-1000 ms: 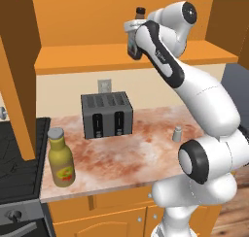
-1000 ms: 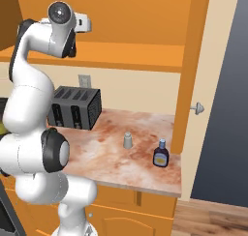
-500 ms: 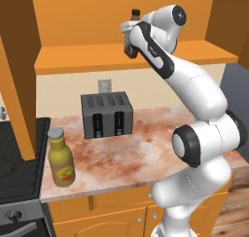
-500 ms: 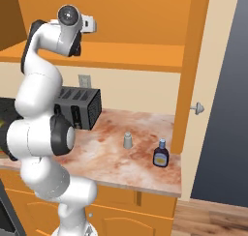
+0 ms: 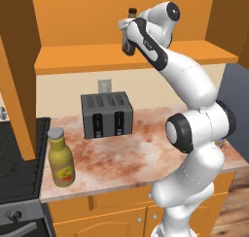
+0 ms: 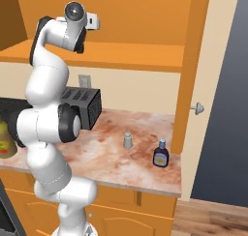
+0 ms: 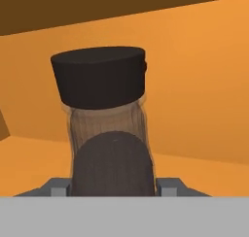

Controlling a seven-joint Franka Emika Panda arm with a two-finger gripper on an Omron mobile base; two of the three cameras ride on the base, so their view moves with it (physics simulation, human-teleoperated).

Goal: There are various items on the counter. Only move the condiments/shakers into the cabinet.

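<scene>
The gripper (image 5: 129, 42) is closed around a brown bottle with a black cap (image 5: 130, 31) and holds it upright above the cabinet shelf (image 5: 87, 59). Compared with a second ago, the arm has barely moved, so the bottle still hangs over about the middle of the shelf board. In the hand view the bottle (image 7: 104, 105) stands in front of the orange back wall, and the board lies below it. It probably is not yet set down.

On the counter (image 6: 140, 167), a grey shaker (image 6: 127, 140) and a small dark bottle (image 6: 161, 154) wait, near each other. The toaster (image 5: 106, 114) and the yellow bottle (image 5: 60, 157) should probably stay where they are.
</scene>
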